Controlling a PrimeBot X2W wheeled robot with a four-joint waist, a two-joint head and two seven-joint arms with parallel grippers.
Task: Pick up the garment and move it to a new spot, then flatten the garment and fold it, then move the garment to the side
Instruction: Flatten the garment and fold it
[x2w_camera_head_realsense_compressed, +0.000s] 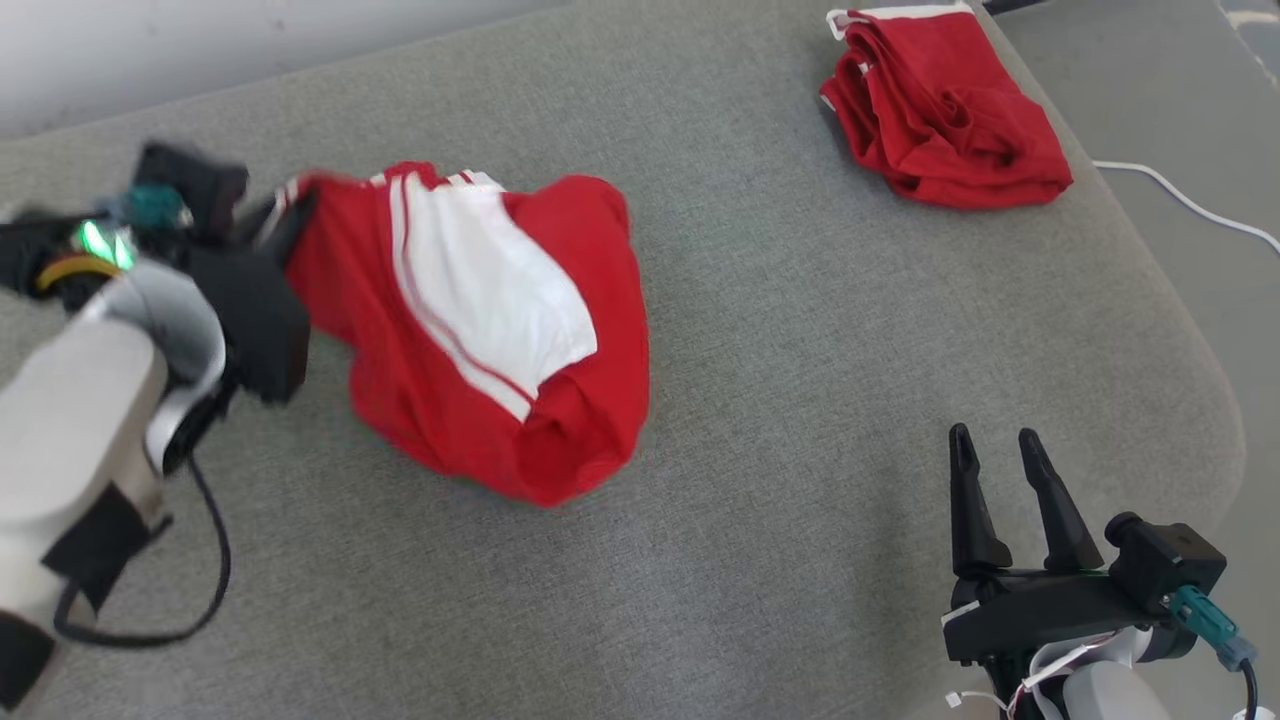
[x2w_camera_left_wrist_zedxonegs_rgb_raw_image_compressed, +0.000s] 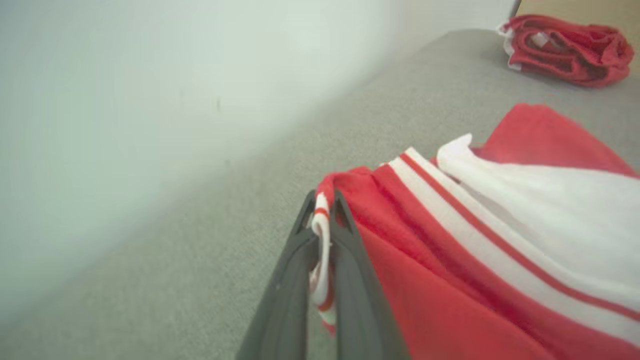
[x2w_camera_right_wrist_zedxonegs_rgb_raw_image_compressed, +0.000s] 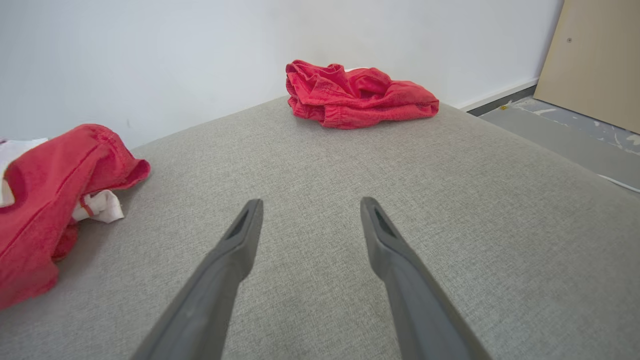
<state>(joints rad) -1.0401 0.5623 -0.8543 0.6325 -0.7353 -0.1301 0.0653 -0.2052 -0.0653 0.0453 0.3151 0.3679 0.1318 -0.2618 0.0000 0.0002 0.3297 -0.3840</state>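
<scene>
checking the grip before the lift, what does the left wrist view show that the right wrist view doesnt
Left wrist view, not right: the left gripper shut on the garment by its striped edge. Right wrist view, not left: the right gripper open, and floor. Both: the garment, the cushion, the other red pile at its far edge, the wall, a wooden panel.

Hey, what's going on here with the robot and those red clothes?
The robot's left claw is shut on the striped edge of a red and white garment, which sits bunched on the grey cushion. Its right claw is open and holds nothing, above the cushion. A second red garment lies at the far right corner.
</scene>
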